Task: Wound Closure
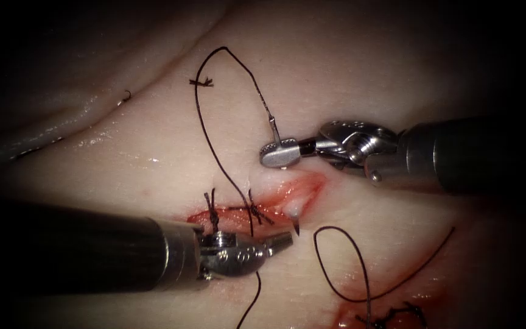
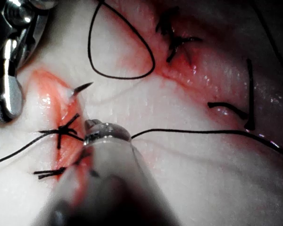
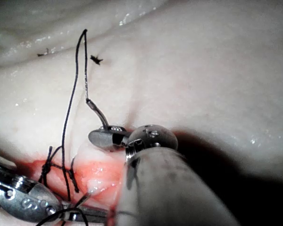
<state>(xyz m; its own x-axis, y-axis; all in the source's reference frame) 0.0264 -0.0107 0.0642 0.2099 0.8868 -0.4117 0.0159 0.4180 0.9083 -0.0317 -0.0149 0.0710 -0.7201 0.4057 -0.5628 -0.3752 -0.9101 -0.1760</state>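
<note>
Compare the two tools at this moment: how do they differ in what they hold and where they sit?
The right tool grips the needle near its thread end, above the cut; the left tool holds nothing, jaws shut, below the cut beside the emerging needle tip. Both tools sit close to the cut.

**Needle across the cut, tools on both sides**

The right tool (image 1: 273, 153) grips the needle (image 1: 274, 130) near its thread end, above the cut (image 1: 257, 210). The needle tip (image 1: 296, 226) emerges from the tissue (image 1: 348, 67) below the cut, beside the left tool (image 1: 281, 239). The thread (image 1: 214, 146) loops upward.
</note>
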